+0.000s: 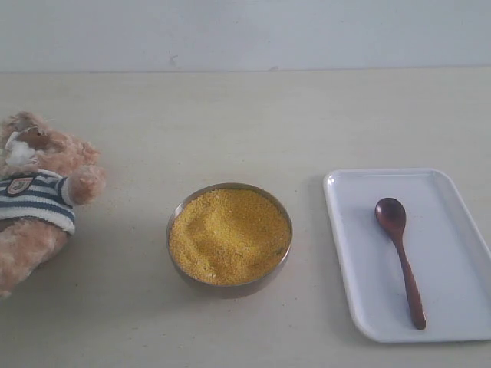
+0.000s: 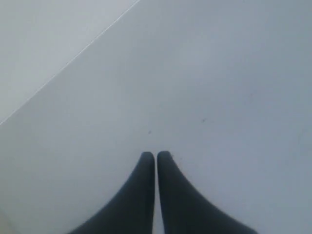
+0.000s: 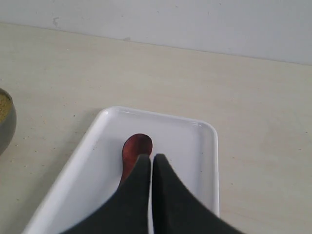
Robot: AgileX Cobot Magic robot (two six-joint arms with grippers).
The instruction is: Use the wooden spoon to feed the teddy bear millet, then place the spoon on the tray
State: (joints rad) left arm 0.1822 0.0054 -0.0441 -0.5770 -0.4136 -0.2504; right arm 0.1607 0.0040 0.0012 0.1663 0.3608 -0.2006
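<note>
My right gripper has its fingers pressed flat together with nothing in them. It's hanging right over the tray, and the scoop end of the spoon is poking out just past the tips. My left gripper is pinched together and empty too, over some plain pale surface, and honestly I can't tell which bit. Looking further out, the spoon lies flat inside the tray, about mid-tray, with the scoop toward the far edge of the table and the handle angling to the near edge. The tray sits over by the table's right edge. The bowl is in the middle of the table, near the tray but not touching it, and it's filled almost to the rim with millet. The bear is way over at the left edge in its striped shirt, partly cut off, and well apart from the bowl.
</note>
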